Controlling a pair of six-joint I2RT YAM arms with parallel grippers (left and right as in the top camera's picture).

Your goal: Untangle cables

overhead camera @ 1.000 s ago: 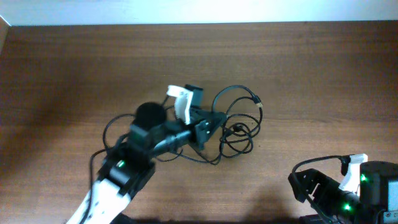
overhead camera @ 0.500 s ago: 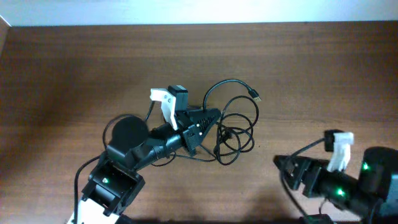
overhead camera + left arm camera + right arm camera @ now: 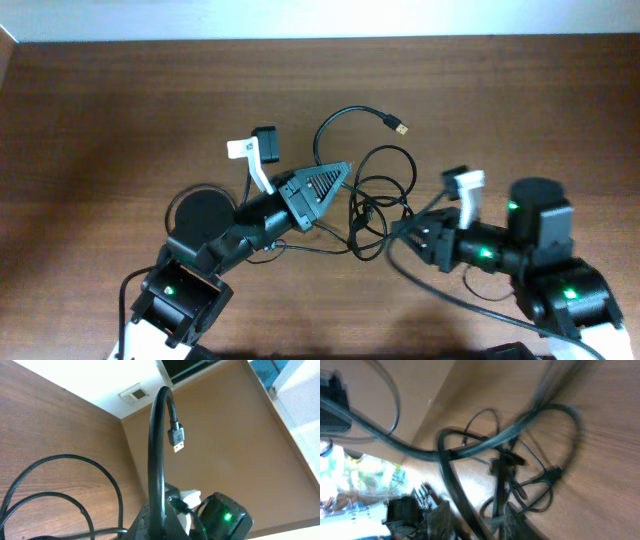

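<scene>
Left gripper [image 3: 338,173] is clamped on one strand of the cables [image 3: 380,205]. That strand rises from between its fingers and arcs over to a metal-tipped plug [image 3: 398,127] hanging clear of the desk [image 3: 120,100]. Remaining cord lies as a knot of overlapping loops at mid-desk, just right of that gripper. Right gripper [image 3: 408,237] sits at the tangle's lower right edge. Its wrist view is blurred, but its jaws are slightly apart and closing.

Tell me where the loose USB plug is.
Overhead view: the USB plug is beyond the far edge of the cables, right of the left gripper.
</scene>
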